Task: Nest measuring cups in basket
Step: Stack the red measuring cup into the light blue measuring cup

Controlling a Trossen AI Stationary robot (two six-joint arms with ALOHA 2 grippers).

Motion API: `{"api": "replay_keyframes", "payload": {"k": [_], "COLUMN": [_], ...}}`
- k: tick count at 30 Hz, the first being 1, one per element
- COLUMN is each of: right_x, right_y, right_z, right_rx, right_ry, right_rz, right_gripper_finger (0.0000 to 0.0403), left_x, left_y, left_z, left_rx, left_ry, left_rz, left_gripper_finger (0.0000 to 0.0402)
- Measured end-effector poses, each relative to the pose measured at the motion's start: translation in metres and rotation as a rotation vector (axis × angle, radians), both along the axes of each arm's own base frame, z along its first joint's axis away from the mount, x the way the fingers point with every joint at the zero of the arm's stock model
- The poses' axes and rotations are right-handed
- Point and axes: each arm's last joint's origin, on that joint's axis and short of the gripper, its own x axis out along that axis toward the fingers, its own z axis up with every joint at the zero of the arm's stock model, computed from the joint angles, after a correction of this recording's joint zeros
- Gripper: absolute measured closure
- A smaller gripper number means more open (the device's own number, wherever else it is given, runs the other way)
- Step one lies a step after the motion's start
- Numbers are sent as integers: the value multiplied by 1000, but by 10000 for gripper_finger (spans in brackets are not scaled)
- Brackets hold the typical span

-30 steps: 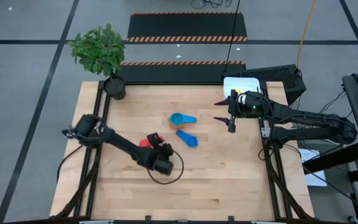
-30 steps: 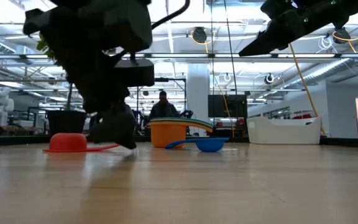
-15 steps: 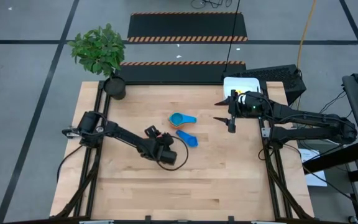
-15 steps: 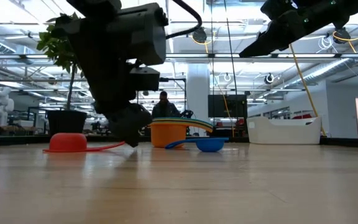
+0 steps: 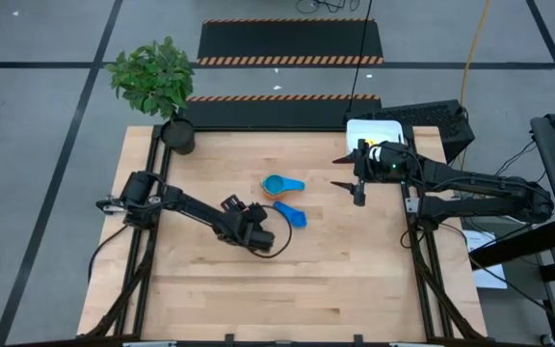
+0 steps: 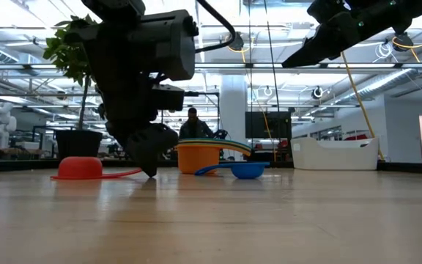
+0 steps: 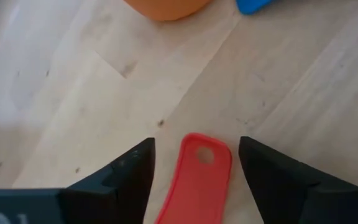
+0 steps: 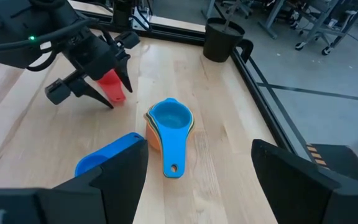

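Left gripper [image 7: 194, 177] lowered to the table [image 5: 355, 270], fingers [image 7: 126, 174] spread apart, straddling the red measuring cup's handle [image 7: 197, 180] (a gap on each side, no contact visible). Red measuring cup [image 6: 80, 168] lay upside down on the wood, its handle pointing between those fingers. Beyond the fingertips sat the nested stack [image 5: 277, 185]: orange cup [image 6: 198, 157] at the bottom, light blue cup [image 8: 169, 118] on top. Just beside the stack lay the medium blue cup [image 5: 293, 215], alone. Right gripper [image 5: 347, 172] hung above the table, well apart from the cups, fingers [image 8: 114, 168] wide open and empty. Behind it stood the white basket [image 6: 335, 154], at the table's far right corner.
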Motion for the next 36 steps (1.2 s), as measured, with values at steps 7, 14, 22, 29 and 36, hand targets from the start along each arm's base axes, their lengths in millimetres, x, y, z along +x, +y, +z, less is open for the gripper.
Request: {"api": "replay_keyframes", "payload": {"k": [7,14,22,29,36], "right_x": [0,0,0,0,0], "right_y": [0,0,0,0,0], "right_z": [0,0,0,0,0], "right_rx": [0,0,0,-2,-3], "right_ry": [0,0,0,0,-2], "right_rz": [0,0,0,1,1], "right_gripper_finger": [122,122,122,122,122], "left_x": [-2,-2,-2,-5,-2], "left_y": [-1,-1,-1,-6,-15], "left_z": [-1,-1,0,6,30], "left_rx": [-22,-46,-24,-46,-65], "left_ry": [24,37,37,68,77], "left_rz": [-2,-10,-14,-45,-129], "left_gripper_finger": [270,342,392,395,396]}}
